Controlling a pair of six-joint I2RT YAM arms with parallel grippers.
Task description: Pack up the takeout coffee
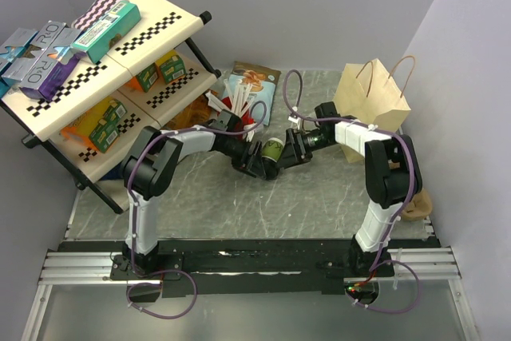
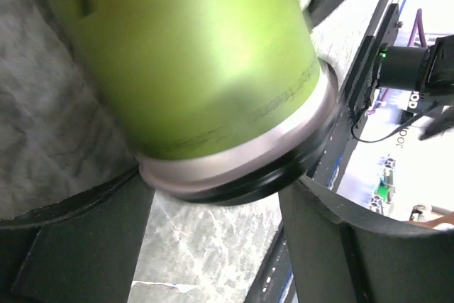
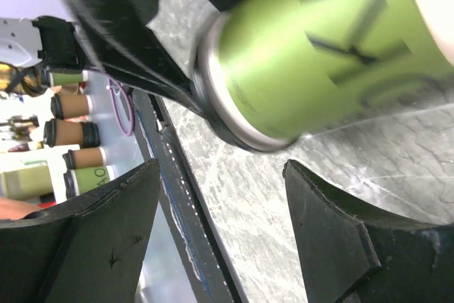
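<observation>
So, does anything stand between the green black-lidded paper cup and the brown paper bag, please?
Only the right arm lies between the green paper cup and the brown paper bag; no loose item.

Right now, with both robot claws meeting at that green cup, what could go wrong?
The dark-green paper cup sits tilted between the left gripper and the right gripper. If neither clamps firmly, it may slip and roll across the marble table. The left gripper's fingers sit by the round black plastic lid, so squeezing might pop it off.
</observation>
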